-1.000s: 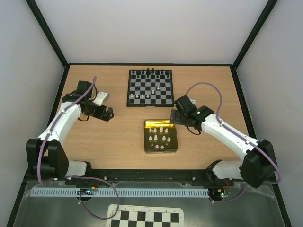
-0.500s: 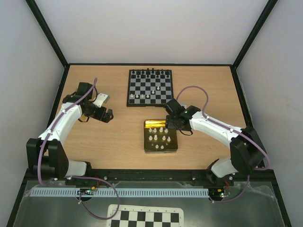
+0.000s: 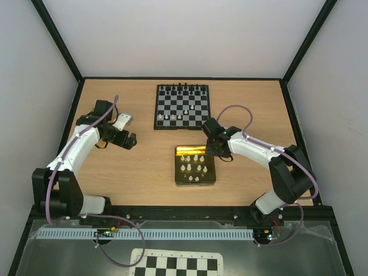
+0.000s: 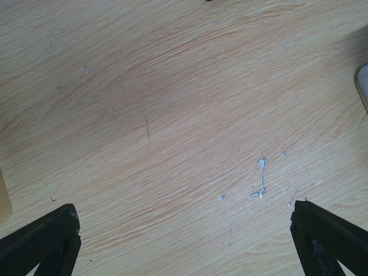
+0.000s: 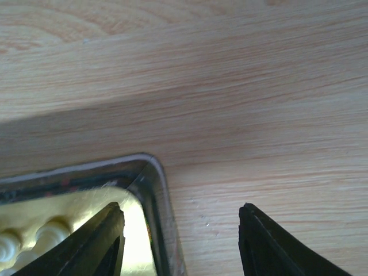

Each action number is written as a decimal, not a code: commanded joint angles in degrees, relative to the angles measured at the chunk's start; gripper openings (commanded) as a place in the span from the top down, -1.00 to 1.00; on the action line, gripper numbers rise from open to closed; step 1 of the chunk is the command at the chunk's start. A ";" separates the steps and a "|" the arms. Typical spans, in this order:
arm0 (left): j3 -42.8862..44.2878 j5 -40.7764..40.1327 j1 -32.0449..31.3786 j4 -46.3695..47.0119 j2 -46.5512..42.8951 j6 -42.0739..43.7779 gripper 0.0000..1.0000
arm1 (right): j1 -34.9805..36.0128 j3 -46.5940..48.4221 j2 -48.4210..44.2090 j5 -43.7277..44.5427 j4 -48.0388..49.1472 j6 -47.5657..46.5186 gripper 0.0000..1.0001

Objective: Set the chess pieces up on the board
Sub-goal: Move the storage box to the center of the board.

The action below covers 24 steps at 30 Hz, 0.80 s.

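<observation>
The board [image 3: 181, 107] lies at the back centre, with black men along its far row and a few white chess pieces [image 3: 171, 117] near its front edge. More white chess pieces [image 3: 194, 167] stand in a gold tin tray [image 3: 179, 179] in front of it. My right gripper [image 3: 211, 147] hovers over the tray's far right corner, open and empty. In the right wrist view, the right gripper [image 5: 181, 218] straddles the tray rim [image 5: 154, 172], and cream pieces [image 5: 23, 241] show at the lower left. My left gripper [image 3: 131, 140] [image 4: 187, 230] is wide open over bare wood.
Dark-framed walls enclose the wooden table on three sides. A white-bordered checker sheet [image 3: 175, 265] lies below the arm bases, off the table. In the left wrist view, pale scuff marks [image 4: 261, 178] dot the wood.
My right gripper has come down over the tray's far right corner, jaws a little narrower. The left arm has stayed put.
</observation>
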 commanded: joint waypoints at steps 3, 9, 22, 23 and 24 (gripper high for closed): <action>-0.28 -1.16 -0.23 -0.39 0.00 0.76 -0.98 | -3.60 -0.79 1.47 0.75 0.90 -1.57 0.05; -0.34 -1.25 -0.23 -0.19 0.02 0.50 -0.98 | -5.13 -0.29 3.08 0.56 1.59 -2.87 0.11; 0.63 -1.51 -0.23 -0.11 0.47 0.43 -0.98 | -10.44 2.77 5.95 3.67 -1.48 -1.74 0.25; 0.69 -1.51 -0.24 -0.12 0.58 0.42 -0.98 | -10.87 2.94 5.96 4.20 -2.05 -1.52 0.26; 0.76 -1.44 -0.23 -0.04 0.69 0.34 -0.98 | -11.30 2.92 5.72 4.59 -2.43 -1.42 0.27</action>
